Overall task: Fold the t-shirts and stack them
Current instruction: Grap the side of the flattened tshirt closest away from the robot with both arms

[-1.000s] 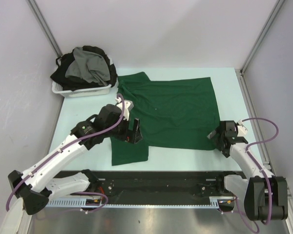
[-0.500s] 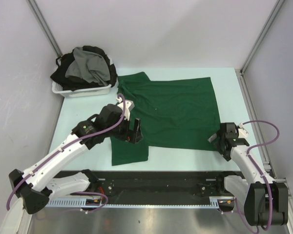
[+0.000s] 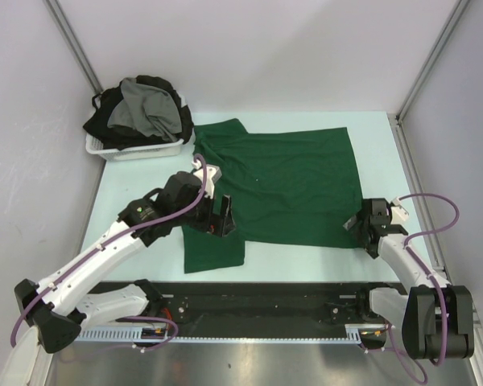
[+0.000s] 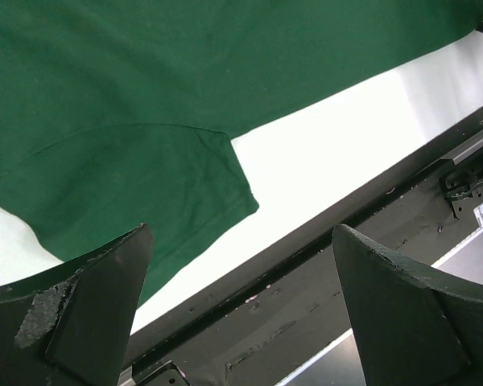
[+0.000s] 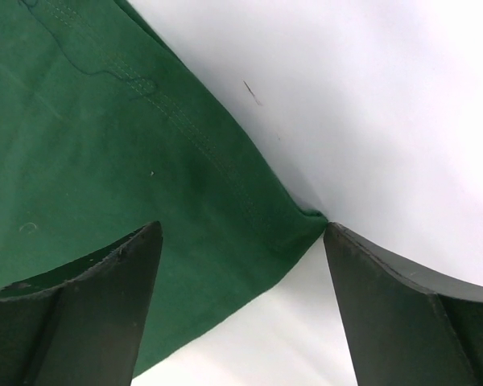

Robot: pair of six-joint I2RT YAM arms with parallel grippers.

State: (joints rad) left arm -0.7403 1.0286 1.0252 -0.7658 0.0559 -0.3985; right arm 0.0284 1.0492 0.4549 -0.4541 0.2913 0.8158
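The dark green t-shirt [image 3: 282, 181] lies spread flat across the middle of the pale counter [image 3: 137, 201]. Its sleeves are toward the left and its hem toward the right. The near sleeve [image 3: 213, 251] reaches toward the counter's near edge, and the far sleeve points toward the back.

The left arm [image 3: 105, 257] extends diagonally from its base to the shirt's left portion. The right arm [image 3: 406, 265] bends in from the right edge of the counter.

A white basket [image 3: 137, 150] stands at the far left corner of the counter, apart from the green shirt. A grey t-shirt [image 3: 149, 108] is heaped on top of black t-shirts [image 3: 105, 125] inside it, and the cloth hangs over the rim.

The left hand [image 3: 224, 219] hovers above the shirt just beside the near sleeve. It is released, the fingers are spread wide, and nothing is between them.

The right hand [image 3: 361, 232] is at the shirt's near right hem corner [image 5: 310, 217]. Its fingers [image 5: 105, 305] stand apart on either side of that corner. The cloth lies flat and is not pinched.
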